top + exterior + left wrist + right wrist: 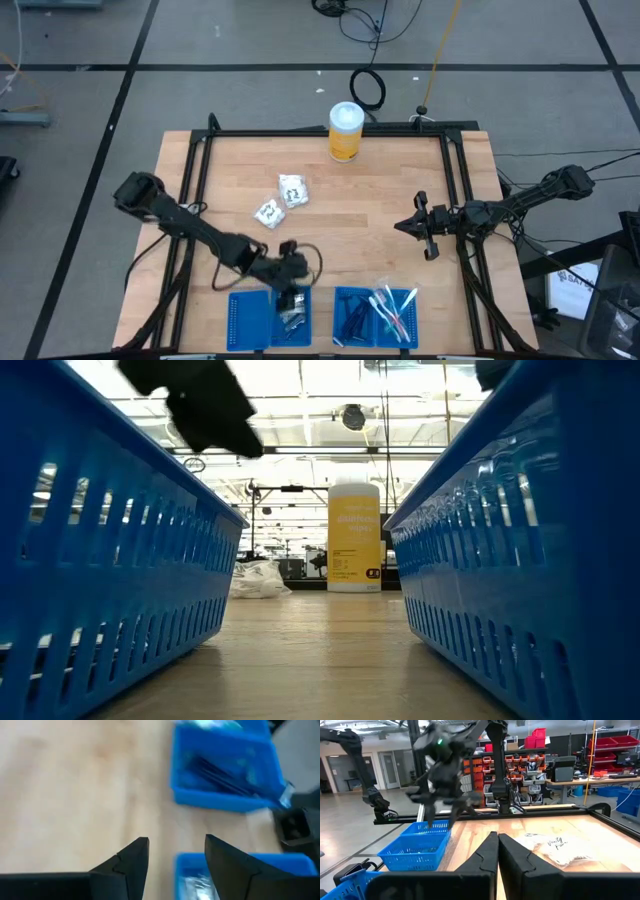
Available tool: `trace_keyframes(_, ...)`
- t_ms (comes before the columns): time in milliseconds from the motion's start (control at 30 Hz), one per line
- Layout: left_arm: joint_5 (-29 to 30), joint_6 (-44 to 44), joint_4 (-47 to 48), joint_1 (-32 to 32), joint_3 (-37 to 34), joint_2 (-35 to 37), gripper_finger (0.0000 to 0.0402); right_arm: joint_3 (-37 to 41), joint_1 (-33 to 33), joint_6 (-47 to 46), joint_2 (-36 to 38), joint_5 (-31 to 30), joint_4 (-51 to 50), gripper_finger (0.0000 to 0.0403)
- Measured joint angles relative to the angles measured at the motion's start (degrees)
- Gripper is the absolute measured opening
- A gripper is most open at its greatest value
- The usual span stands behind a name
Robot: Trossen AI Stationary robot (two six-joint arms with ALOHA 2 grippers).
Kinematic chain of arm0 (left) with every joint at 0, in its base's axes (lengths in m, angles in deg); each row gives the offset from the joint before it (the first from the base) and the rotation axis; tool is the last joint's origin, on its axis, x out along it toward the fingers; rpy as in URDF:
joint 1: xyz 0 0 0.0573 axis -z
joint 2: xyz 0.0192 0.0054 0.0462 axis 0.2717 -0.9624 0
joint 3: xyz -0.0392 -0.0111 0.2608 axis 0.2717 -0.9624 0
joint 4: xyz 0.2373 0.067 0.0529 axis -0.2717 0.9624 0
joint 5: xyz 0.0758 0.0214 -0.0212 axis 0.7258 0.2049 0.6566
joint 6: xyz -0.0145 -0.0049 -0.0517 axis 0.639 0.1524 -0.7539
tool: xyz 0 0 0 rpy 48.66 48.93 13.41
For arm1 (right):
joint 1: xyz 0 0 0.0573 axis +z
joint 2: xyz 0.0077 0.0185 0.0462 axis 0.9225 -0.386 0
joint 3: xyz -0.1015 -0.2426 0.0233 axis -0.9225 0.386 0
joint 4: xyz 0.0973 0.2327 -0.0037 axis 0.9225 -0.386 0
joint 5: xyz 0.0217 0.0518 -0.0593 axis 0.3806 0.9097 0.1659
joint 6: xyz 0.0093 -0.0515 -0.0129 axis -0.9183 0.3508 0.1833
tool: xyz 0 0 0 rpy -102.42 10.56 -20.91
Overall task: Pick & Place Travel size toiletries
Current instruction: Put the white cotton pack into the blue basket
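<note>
Two white packets (293, 190) (268, 212) lie flat on the wooden table, one also showing in the right wrist view (560, 847). A silver item (292, 316) (196, 886) lies in the left blue tray (248, 320). The right blue tray (352, 296) (220, 800) holds dark sticks (352, 318) and pale wrapped brushes (395, 310). My left gripper (291, 296) (175, 852) hovers open over the left tray's far right corner, with nothing between its fingers. My right gripper (425, 228) (497, 845) waits shut at the table's right side.
A tall yellow canister with a white lid (345, 130) (353, 538) stands at the table's far edge. A black frame (300, 132) borders the tabletop. Bare wood lies between the packets and the trays.
</note>
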Motion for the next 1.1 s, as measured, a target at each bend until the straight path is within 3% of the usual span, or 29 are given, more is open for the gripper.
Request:
trace_keyframes(133,9.67,1.72,4.64,-4.29,0.02,5.04,0.0191,0.0,0.02,0.0,0.0,0.0,-0.01,0.0004)
trace_keyframes(200,17.06,-0.11,8.09,-6.85,0.04,6.61,0.0191,0.0,0.01,0.0,0.02,0.0,0.02,0.0004)
trace_keyframes(267,20.87,-4.25,13.19,-10.12,0.04,7.4,0.0191,0.0,0.0,0.0,0.0,0.0,0.0,0.0004)
trace_keyframes(433,13.86,-11.54,23.58,-22.38,0.03,6.27,0.0192,0.0,0.02,0.0,0.0,0.02,0.02,0.0004)
trace_keyframes(667,9.08,-11.78,24.15,-34.56,-0.37,1.31,0.0218,0.0,0.0,0.0,0.0,0.0,0.01,0.0004)
trace_keyframes(1100,6.58,-7.5,23.76,-40.26,-0.37,-6.86,0.0225,0.0,0.0,0.0,0.0,0.0,0.02,0.0004)
